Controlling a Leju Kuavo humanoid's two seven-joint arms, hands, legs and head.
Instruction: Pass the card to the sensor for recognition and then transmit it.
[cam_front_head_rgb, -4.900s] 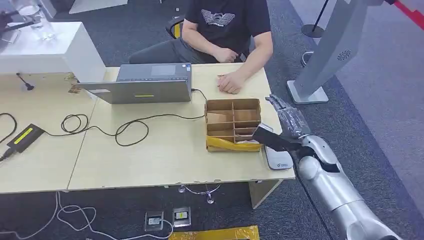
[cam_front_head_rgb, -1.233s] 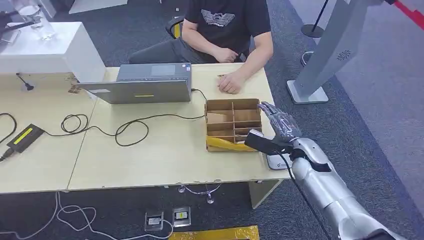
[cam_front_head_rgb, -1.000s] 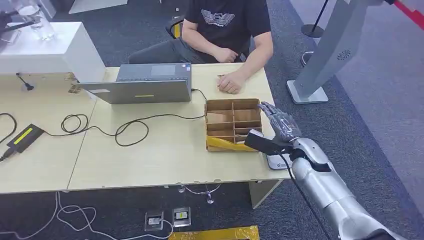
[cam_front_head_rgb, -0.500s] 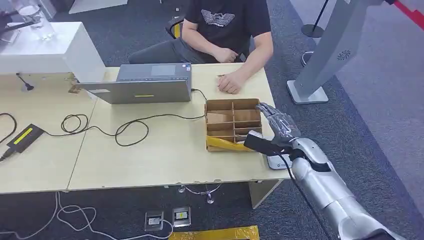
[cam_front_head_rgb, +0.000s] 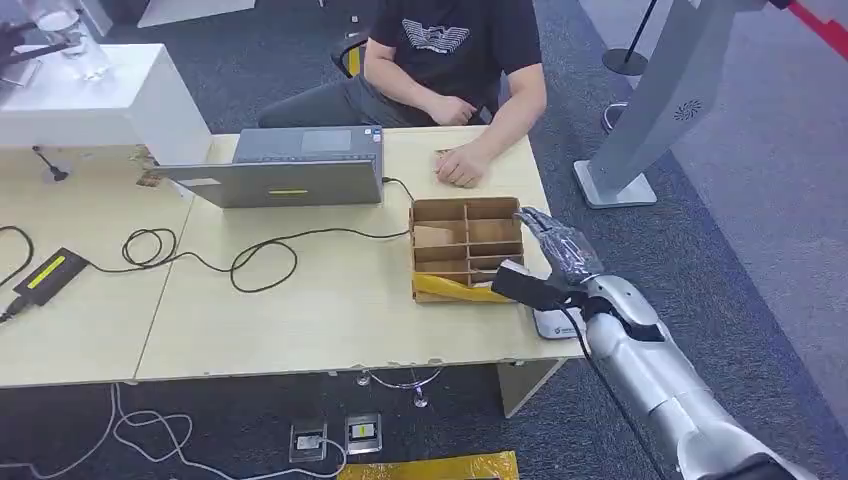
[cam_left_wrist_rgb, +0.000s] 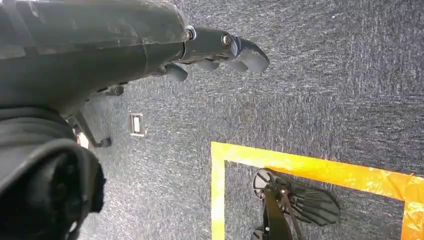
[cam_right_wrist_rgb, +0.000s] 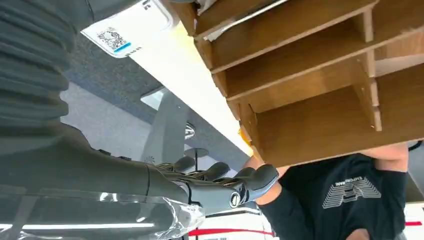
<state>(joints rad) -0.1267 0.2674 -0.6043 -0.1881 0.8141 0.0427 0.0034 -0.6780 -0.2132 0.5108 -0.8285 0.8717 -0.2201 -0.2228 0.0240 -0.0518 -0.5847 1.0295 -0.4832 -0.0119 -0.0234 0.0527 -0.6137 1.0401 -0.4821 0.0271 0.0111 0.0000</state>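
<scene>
- The right hand (cam_front_head_rgb: 562, 256) hovers at the right side of the cardboard divider box (cam_front_head_rgb: 466, 248), just beside its wall, with its fingers (cam_right_wrist_rgb: 235, 181) stretched out, a little apart, and holding nothing. If it goes down from here, the fingers can hit the box wall or a divider instead of entering a slot.
- I cannot pick out the card with certainty. Thin light sheets lie in the front slots, near the yellow strip (cam_front_head_rgb: 450, 288), and the card is probably among them. A wrong choice would bring the wrong sheet to the sensor.
- A thin card lying flat in a narrow slot is hard to pinch; it may slip or bend.
- The box looks light, so a push from the side may slide it across the tabletop (cam_front_head_rgb: 330, 300).
- The white reader (cam_front_head_rgb: 552, 322) lies at the tabletop's corner, partly under the right wrist; the arm may knock it off.
- The person's hand (cam_front_head_rgb: 460, 166) rests close behind the box, so a wide move is risky.
- The left hand (cam_left_wrist_rgb: 220, 50) hangs above the floor, fingers stretched out, holding nothing.
</scene>
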